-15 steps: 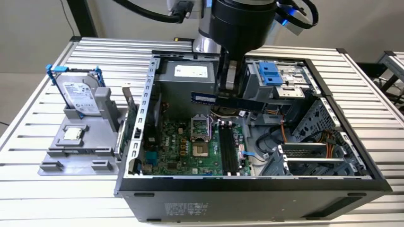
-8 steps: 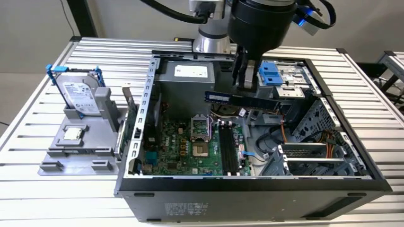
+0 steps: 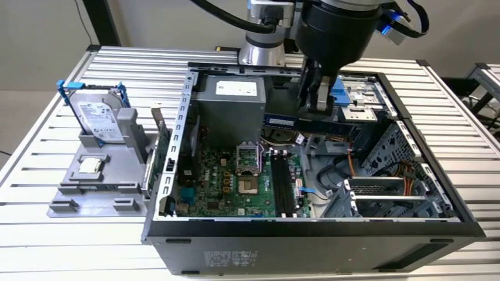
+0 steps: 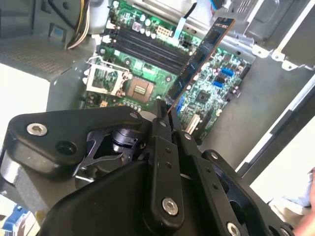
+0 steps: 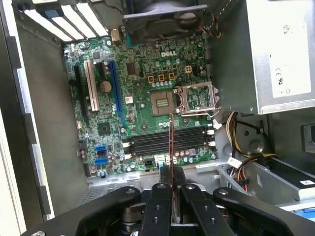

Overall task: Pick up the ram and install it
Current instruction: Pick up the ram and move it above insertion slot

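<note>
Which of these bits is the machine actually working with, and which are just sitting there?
Part of the job:
the ram, held in the end effector over the open computer case
the black memory slots inside it

Just lying about:
the hard drive on its grey stand, outside the case
the power supply

Soft, even light from above fills the exterior view: the slatted tabletop (image 3: 47, 246) reads pale with a faint sheen, and the arm (image 3: 336, 29) shades the case (image 3: 312, 234) interior beneath it. In both wrist views the black tool (image 4: 165, 115) is a dark mass against the well-lit motherboard (image 5: 147, 98). In the second wrist view, patches outside the case burn out to white
</note>
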{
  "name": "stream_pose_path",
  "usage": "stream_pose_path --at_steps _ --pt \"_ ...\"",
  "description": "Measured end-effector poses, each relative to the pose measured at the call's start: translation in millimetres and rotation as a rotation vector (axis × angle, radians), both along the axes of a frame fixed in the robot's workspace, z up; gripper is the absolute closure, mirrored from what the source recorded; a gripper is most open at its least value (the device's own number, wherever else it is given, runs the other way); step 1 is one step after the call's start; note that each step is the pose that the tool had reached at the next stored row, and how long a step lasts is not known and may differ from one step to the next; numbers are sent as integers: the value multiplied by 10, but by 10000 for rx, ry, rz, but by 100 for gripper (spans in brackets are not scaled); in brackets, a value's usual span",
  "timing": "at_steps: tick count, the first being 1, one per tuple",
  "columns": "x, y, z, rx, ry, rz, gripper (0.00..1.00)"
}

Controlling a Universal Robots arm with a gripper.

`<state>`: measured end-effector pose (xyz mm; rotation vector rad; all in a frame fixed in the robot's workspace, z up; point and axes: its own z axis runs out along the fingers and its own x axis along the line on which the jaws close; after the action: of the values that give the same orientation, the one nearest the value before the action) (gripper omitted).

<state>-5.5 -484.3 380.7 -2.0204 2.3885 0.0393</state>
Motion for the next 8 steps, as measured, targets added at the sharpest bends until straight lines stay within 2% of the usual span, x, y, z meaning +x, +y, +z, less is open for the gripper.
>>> stream_pose_path --at_steps 8 --pt "50 1 -13 0 0 458 100"
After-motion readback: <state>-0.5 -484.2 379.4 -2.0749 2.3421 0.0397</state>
